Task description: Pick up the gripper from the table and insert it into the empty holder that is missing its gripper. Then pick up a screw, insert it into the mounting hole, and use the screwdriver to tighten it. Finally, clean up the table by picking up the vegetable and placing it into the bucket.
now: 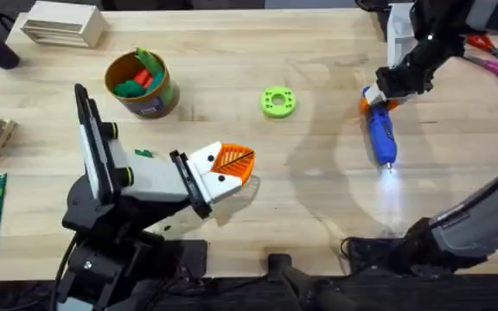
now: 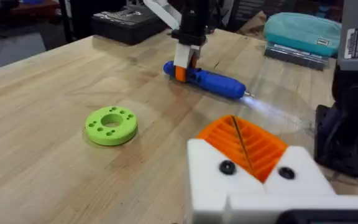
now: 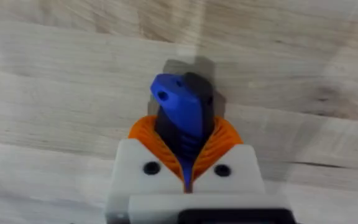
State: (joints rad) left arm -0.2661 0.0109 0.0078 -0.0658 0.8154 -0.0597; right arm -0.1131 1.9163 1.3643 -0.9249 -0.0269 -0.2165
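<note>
Apparently the assembly part is largely behind: seen from overhead, with twelve o'clock away from the arm bases, the left gripper (image 1: pixel 234 162) lies low near the surface's (image 1: pixel 318 216) middle at about seven o'clock, and both of its white holders (image 2: pixel 253 186) carry an orange gripper tip (image 2: pixel 253 146). The two ribbed tips are pressed flat together with nothing between them. A dark screw head (image 2: pixel 227 167) sits in each holder, so the screw looks placed; whether it is tight I cannot tell.

The right gripper (image 1: pixel 386 95) is at two o'clock, its pads clamped on the rear end of the blue screwdriver (image 1: pixel 380 138). The tool lies along the surface with its bit pointing toward six o'clock, and a light glows at the bit. It is well apart from the left gripper, so no driving is under way; my guess is the tool is being fetched or set down.

Cleanup is left. The vegetable (image 1: pixel 143 153), a tiny dark green piece, lies on the surface at nine o'clock, just beside the left arm. The bucket (image 1: pixel 145 95) stands at ten o'clock, already holding bigger green and red toy pieces. A lime-green ring (image 1: pixel 277 102) rests near twelve o'clock.

No writing is legible: the bucket's dark label is too small to read.
</note>
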